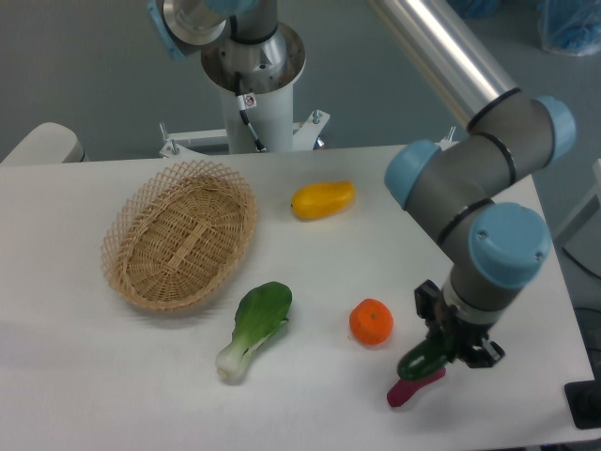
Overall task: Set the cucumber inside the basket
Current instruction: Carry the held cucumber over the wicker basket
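I'm looking at the basket (180,246) first, the big tan wicker oval sitting on the left of the table (310,282), and it lies well apart from where I'm working, up and to the left across the whole spread. That's the line the carry has to follow: from the near right corner, leftward and a little farther back. Between here and there sit the bok choy (254,328), just near the basket's rim, the yellow vegetable (323,199) at the far middle, and the orange (371,321), which is just beside my tool on its left. The gripper (443,349) is clamped on the cucumber (424,358), dark green and glossy, its long axis running slantwise, lower end toward the near left. It's clear of the table. Under its low end lies the small purple vegetable (409,389), well below it. I'd want height before swinging left, so the orange doesn't get clipped.
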Controlling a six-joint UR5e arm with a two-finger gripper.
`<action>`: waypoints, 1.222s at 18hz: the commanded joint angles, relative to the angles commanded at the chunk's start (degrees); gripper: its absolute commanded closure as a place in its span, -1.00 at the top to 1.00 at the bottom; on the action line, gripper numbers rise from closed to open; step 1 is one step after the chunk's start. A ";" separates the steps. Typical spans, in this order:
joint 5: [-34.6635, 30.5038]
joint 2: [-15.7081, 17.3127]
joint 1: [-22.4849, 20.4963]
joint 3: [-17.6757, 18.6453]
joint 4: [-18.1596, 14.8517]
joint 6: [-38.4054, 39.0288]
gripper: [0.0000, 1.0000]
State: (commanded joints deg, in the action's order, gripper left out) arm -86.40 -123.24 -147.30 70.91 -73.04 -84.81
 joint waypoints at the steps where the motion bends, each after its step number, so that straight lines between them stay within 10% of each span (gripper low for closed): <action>1: 0.00 1.58 0.17 2.28 0.09 -0.09 -0.72; 4: 0.00 10.43 1.57 13.94 0.44 -1.48 -0.72; 10: 0.44 20.13 5.44 26.19 0.61 -3.16 -0.72; 22: 1.23 34.29 12.39 42.37 0.97 -3.87 -0.68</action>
State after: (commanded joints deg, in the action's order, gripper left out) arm -85.17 -88.95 -134.92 113.28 -72.07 -88.68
